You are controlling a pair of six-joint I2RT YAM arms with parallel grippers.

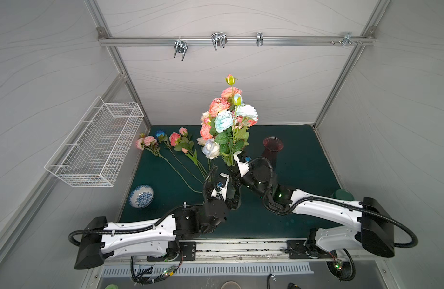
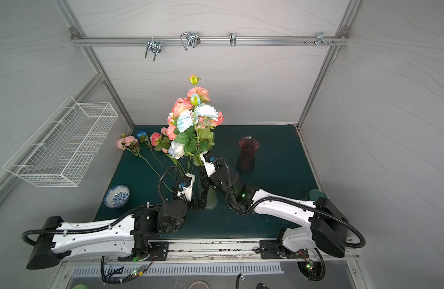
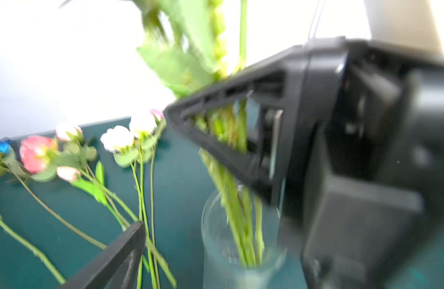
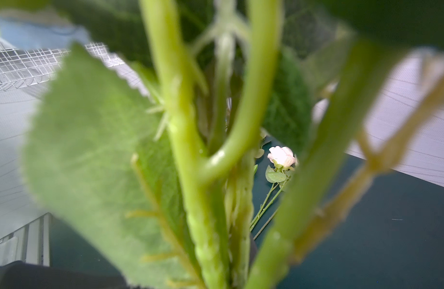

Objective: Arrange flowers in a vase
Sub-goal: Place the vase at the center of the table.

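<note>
A clear, smooth-walled glass vase [image 2: 211, 197] stands on the dark green surface [image 1: 303, 175] and holds the lower ends of a bunch of flowers [image 1: 226, 117]. The bunch has knobbly green stems and serrated, fabric-like leaves. Its ruffled peach, pink, white and pale blue blooms rise well above the rim, with a yellow-green bud at the top. The right tool [image 1: 233, 171] is clamped on those stems just above the vase mouth. The left tool [image 2: 198, 201] sits just beside the vase with its jaws apart, gripping nothing. Loose flowers [image 1: 176, 142] lie flat on the surface left of the bunch, their thin stems fanned toward the arms. Among them are a deep blue rose [image 1: 160, 133] and a white rose [image 1: 211, 149]. A dark red ribbed glass vase [image 1: 272, 150] with a flared mouth stands upright, apart to the right. A blue-and-white patterned bowl [image 1: 141, 196] sits near the surface's left edge, and a white wire basket [image 1: 95, 145] hangs on the left wall.
</note>
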